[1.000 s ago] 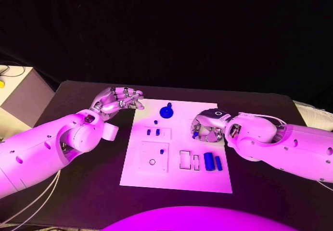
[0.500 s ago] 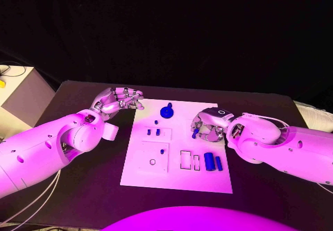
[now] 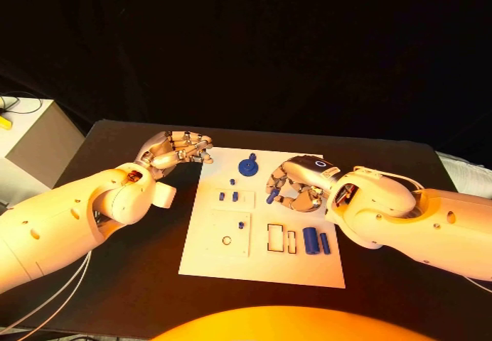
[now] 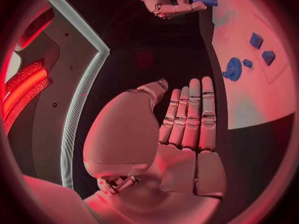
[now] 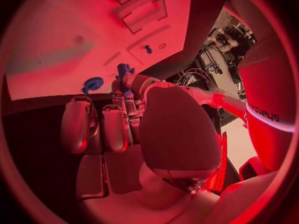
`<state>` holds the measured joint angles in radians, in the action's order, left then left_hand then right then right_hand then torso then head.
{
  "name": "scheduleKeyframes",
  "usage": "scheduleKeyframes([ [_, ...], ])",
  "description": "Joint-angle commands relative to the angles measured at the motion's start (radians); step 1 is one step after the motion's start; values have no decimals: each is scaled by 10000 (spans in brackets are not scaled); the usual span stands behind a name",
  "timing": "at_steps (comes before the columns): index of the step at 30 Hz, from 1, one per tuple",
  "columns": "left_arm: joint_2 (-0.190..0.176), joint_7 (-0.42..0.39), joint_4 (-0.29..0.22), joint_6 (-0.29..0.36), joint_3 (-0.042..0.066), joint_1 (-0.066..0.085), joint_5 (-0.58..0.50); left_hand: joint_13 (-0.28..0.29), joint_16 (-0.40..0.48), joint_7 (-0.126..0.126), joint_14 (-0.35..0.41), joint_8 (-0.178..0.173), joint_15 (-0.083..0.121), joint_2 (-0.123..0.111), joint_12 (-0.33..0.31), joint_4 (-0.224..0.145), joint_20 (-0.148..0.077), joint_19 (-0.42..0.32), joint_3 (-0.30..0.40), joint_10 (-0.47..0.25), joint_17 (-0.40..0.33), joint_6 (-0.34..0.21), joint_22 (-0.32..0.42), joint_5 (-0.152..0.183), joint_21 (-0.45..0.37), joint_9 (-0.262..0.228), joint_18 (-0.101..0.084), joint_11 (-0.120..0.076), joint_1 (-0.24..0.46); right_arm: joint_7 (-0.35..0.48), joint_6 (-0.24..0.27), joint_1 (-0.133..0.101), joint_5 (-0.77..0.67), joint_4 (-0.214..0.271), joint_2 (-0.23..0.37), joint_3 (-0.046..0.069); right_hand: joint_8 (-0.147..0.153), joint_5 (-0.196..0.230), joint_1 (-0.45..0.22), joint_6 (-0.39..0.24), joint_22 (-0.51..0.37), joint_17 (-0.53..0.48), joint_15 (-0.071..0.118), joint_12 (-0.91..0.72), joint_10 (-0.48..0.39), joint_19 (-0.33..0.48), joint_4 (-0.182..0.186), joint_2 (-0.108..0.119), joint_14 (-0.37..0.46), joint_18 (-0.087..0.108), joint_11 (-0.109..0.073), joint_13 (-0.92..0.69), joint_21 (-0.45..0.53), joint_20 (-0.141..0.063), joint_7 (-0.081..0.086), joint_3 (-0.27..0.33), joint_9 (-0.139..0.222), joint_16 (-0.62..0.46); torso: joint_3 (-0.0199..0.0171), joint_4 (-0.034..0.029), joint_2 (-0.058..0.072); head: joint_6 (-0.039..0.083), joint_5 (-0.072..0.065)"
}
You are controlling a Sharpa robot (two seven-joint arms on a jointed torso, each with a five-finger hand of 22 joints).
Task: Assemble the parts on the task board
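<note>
The white task board point(image 3: 210, 256) lies mid-table. My right hand point(image 3: 295, 186) hovers over its middle and pinches a small blue peg point(image 3: 273, 197) between thumb and fingers; the peg point(image 5: 123, 70) juts from the fingertips in the right wrist view. My left hand point(image 3: 183, 149) hangs at the board's far left corner, fingers straight and side by side point(image 4: 189, 115), holding nothing. On the board sit a round blue gear point(image 3: 247, 166), two small blue blocks point(image 3: 227, 195), a tiny peg point(image 3: 240, 224) and two blue cylinders point(image 3: 315, 240) beside rectangular slots point(image 3: 275, 236).
A pale box point(image 3: 30, 138) stands off the table's left side, with cables below it. Black table point(image 3: 134, 284) shows on both sides of the board and in front of it.
My right hand has carried the blue peg a little to the left over the board. The left hand has stayed where it was.
</note>
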<state>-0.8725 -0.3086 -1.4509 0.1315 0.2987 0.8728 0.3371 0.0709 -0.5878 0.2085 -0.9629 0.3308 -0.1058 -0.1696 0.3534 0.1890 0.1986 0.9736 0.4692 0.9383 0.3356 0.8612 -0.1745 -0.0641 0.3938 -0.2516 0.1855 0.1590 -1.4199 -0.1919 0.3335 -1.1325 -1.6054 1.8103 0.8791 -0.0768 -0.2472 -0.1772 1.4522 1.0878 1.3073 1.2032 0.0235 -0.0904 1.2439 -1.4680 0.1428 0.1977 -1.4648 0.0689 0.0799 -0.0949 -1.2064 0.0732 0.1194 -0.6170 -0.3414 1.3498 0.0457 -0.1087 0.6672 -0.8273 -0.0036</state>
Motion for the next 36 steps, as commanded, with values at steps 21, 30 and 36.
scheduleKeyframes([
  [21,228,-19,118,-223,4,-28,-29,11,1,47,70,43,18,56,-18,-43,52,-11,-32,-14,21,-5,22,-12,-80,13,-51,1,21,99,-39,913,-1036,-549,-2325,-369,-43,-121,-143,-49,1070,-35,33,112,314,-405,-226,3,-315,-50,-233,-4,-9,-61,52,-73,-919,42,14,7,5,-67,236],
  [30,232,-4,117,-233,4,-28,-40,12,-7,51,79,46,14,58,-14,-19,58,-8,-52,-16,32,-11,30,-9,-93,17,-50,5,57,30,-157,1061,-1234,-747,-2531,-424,-45,-131,-160,-54,1056,-62,33,120,313,-398,-246,8,-309,-44,-230,-7,27,-60,56,-84,-927,26,6,13,4,-130,285],
  [36,221,4,117,-239,4,-28,-43,12,-7,51,79,46,14,58,-14,-19,58,-8,-52,-16,32,-11,30,-9,-93,17,-50,5,57,-44,-174,1096,-1439,-821,-2555,-443,-49,-131,-181,-56,1064,-62,30,128,314,-400,-260,9,-309,-47,-228,-10,12,-59,58,-91,-935,27,6,13,7,-174,299],
])
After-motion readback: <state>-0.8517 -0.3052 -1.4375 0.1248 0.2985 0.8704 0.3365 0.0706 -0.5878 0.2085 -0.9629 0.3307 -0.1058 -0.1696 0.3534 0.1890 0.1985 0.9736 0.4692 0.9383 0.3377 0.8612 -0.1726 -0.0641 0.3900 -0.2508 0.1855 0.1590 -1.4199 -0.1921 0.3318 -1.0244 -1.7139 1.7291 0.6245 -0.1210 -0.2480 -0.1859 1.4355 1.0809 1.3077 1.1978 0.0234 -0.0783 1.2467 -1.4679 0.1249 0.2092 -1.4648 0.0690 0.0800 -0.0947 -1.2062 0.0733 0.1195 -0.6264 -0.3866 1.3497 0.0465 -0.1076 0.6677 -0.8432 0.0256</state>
